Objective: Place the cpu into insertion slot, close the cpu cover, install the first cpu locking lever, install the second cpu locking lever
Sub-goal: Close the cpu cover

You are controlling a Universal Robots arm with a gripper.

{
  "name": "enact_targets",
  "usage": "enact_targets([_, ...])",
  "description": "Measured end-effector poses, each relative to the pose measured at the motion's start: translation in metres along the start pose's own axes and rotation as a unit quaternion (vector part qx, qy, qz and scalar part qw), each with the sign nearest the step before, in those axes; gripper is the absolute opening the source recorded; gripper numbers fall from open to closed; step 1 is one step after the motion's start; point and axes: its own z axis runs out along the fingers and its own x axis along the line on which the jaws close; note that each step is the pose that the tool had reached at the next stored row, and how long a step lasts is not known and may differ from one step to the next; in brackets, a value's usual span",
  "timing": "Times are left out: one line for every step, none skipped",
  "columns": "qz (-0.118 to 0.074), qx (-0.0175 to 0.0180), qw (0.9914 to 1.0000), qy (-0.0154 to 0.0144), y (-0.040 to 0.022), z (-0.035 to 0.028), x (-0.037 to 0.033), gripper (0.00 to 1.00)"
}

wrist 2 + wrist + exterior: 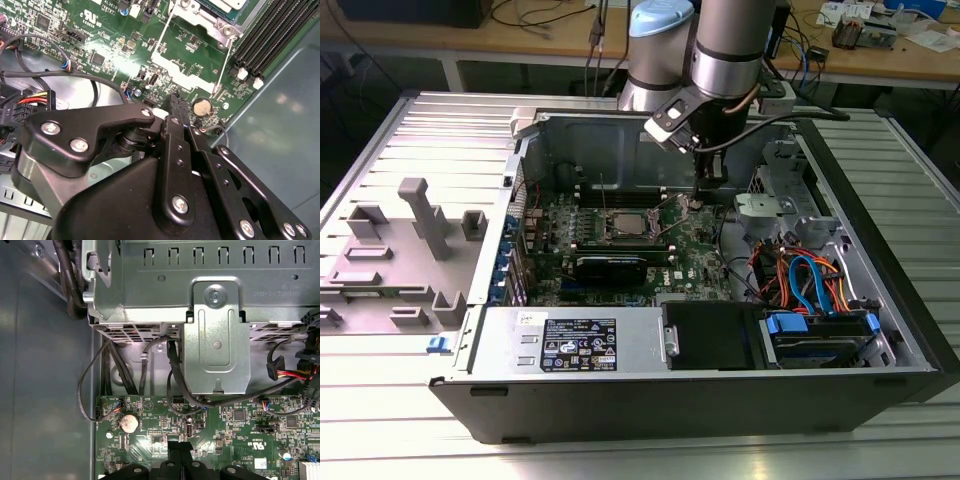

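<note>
The cpu [625, 224] shows as a silver-grey square lying in the insertion slot [607, 232] at the middle of the green motherboard [695, 250]. The silver cpu cover [199, 16] stands open on the gripper's side of it. Two thin wire locking levers [162, 37] stick out from the socket, one on each side, unlatched. My gripper [712, 195] hangs low over the board toward the exterior view's right of the socket. Its black fingers [175, 107] are shut with nothing between them, near a coin battery [202, 106]. In the first wrist view the gripper [180, 452] points at the board's edge.
The open computer case [880, 300] has tall metal walls all round. A silver drive cage [215, 340] and bundled cables [805, 280] lie past the gripper. Black memory slots [275, 35] flank the socket. A grey plastic fixture [420, 225] stands on the table outside.
</note>
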Motion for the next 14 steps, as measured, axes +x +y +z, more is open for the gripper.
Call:
enact_targets([-0.001,-0.0001,1.00000,0.0001,0.0000,0.0008,0.0000,0.11])
enact_targets([-0.004,0.0000,0.99999,0.0001,0.0002,0.0015,0.0000,0.11])
enact_targets([-0.006,0.0000,0.99998,0.0002,0.0002,0.0020,0.0000,0.11])
enact_targets([-0.008,0.0000,0.99997,0.0003,0.0003,0.0024,0.0001,0.11])
enact_targets([-0.012,0.0000,0.99993,0.0004,0.0005,0.0031,0.0002,0.11])
enact_targets([-0.015,0.0000,0.99989,0.0006,0.0005,0.0038,0.0003,0.11])
enact_targets([-0.018,0.0000,0.99983,0.0007,0.0006,0.0049,0.0005,0.11])
enact_targets([-0.021,0.0002,0.99979,0.0007,0.0007,0.0061,0.0006,0.11])
enact_targets([-0.022,0.0007,0.99976,0.0008,0.0007,0.0076,0.0006,0.11])
enact_targets([-0.022,0.0012,0.99975,0.0008,0.0006,0.0092,0.0006,0.11])
enact_targets([-0.023,0.0020,0.99973,0.0009,0.0006,0.0111,0.0007,0.11])
enact_targets([-0.023,0.0027,0.99972,0.0009,0.0006,0.0126,0.0007,0.11])
enact_targets([-0.023,0.0052,0.99971,0.0009,0.0005,0.0134,0.0007,0.11])
enact_targets([-0.023,0.0080,0.99969,0.0010,0.0005,0.0137,0.0007,0.11])
